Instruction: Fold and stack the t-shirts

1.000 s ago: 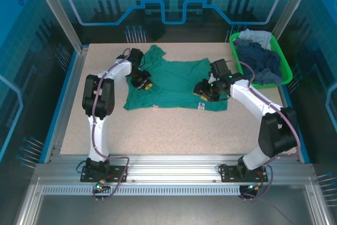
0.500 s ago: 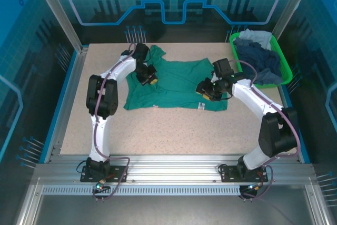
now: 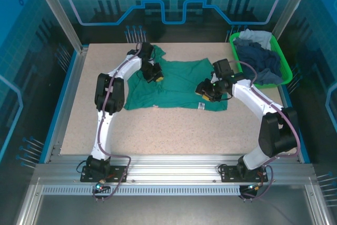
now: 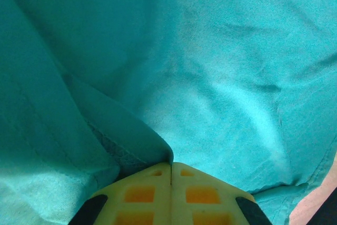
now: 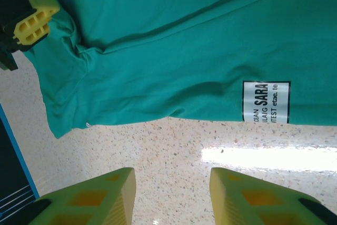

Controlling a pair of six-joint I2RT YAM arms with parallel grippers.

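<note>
The teal-green t-shirt (image 3: 179, 85) lies spread on the tabletop (image 3: 158, 130), toward the far edge and about midway across. The other t-shirts (image 3: 258, 59) (navy and pale grey-blue) sit heaped in the green plastic basket (image 3: 287, 72) at the far right corner. The left end effector (image 3: 154, 75) is clamped on the teal-green t-shirt near its far left shoulder — the wrist view shows the tips pressed together with a ridge of cloth pinched at them. The right end effector (image 3: 204, 92) hovers with jaws apart over bare tabletop just beside the near right hem, close to the white tag (image 5: 266, 101). The cloth looks light, limp and prone to bunching — a hem corner or shoulder seam likely gives the surest hold.
</note>
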